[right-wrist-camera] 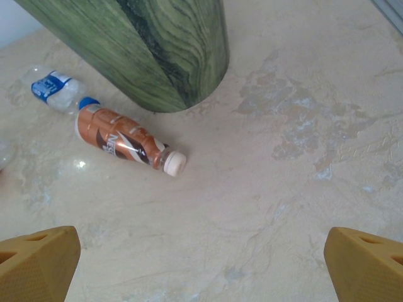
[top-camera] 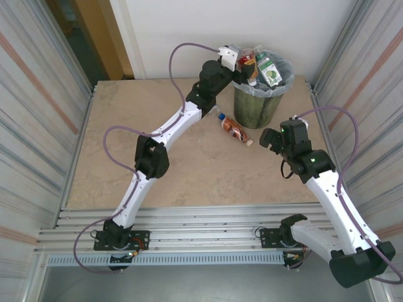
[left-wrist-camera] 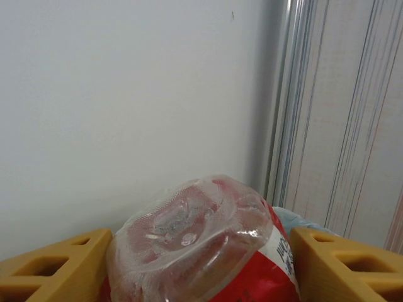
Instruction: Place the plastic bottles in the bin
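My left gripper is over the rim of the dark green bin, opening around a crushed clear bottle with a red label. That bottle's base faces the left wrist camera, between the yellow fingers. Other bottles, one with a green label, lie inside the lined bin. A brown bottle with a white cap lies on the table by the bin's foot. A clear bottle with a blue label is just behind it. My right gripper hangs open and empty above the table, right of the brown bottle.
Corrugated metal walls close the table on the left and right, and a white wall stands behind the bin. The aluminium rail with both arm bases runs along the near edge.
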You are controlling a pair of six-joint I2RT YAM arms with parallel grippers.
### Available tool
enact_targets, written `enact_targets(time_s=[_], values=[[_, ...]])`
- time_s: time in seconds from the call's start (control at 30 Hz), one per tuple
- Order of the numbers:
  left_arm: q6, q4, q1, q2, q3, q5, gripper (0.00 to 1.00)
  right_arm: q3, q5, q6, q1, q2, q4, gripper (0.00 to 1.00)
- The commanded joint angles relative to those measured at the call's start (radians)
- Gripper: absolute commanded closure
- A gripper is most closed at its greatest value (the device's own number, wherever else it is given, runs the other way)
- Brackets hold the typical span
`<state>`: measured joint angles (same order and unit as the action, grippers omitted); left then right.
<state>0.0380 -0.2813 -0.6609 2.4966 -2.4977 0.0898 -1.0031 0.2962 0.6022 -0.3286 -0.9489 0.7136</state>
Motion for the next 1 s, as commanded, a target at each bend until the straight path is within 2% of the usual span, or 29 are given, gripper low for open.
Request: enact_targets(time_s=[0.0, 0.2, 0.33, 0.37, 0.43, 0.53, 0.6, 0.67, 0.73, 0.97], values=[[-0.086, 0.012, -0.006, 0.021, -0.038, 0.037, 0.28, 0.015, 0.028, 0.033, -0.010, 0.007, 0.022, 0.02], [-0.120, 0.046, -0.006, 0.032, -0.036, 0.057, 0.21, 0.014, 0.022, 0.035, -0.012, 0.000, 0.014, 0.02], [-0.125, 0.060, -0.008, 0.032, -0.034, 0.094, 0.08, 0.014, 0.022, 0.033, -0.014, -0.009, 0.012, 0.02], [-0.121, 0.059, -0.007, 0.031, -0.036, 0.100, 0.07, 0.013, 0.023, 0.033, -0.015, -0.013, 0.010, 0.02], [-0.117, 0.056, -0.007, 0.032, -0.043, 0.116, 0.14, 0.014, 0.020, 0.033, -0.015, -0.016, 0.009, 0.02], [-0.118, 0.054, -0.007, 0.029, -0.050, 0.110, 0.31, 0.015, 0.019, 0.034, -0.020, -0.019, 0.007, 0.02], [-0.124, 0.060, -0.005, 0.024, -0.056, 0.097, 0.33, 0.017, 0.019, 0.034, -0.023, -0.019, 0.008, 0.02], [-0.124, 0.064, 0.000, 0.016, -0.055, 0.094, 0.26, 0.016, 0.021, 0.034, -0.024, -0.017, 0.010, 0.02], [-0.121, 0.068, 0.002, 0.009, -0.053, 0.092, 0.10, 0.017, 0.022, 0.034, -0.026, -0.016, 0.010, 0.02], [-0.007, 0.068, 0.005, -0.046, -0.048, 0.108, 0.07, 0.018, 0.014, 0.033, -0.028, -0.030, 0.001, 0.02]])
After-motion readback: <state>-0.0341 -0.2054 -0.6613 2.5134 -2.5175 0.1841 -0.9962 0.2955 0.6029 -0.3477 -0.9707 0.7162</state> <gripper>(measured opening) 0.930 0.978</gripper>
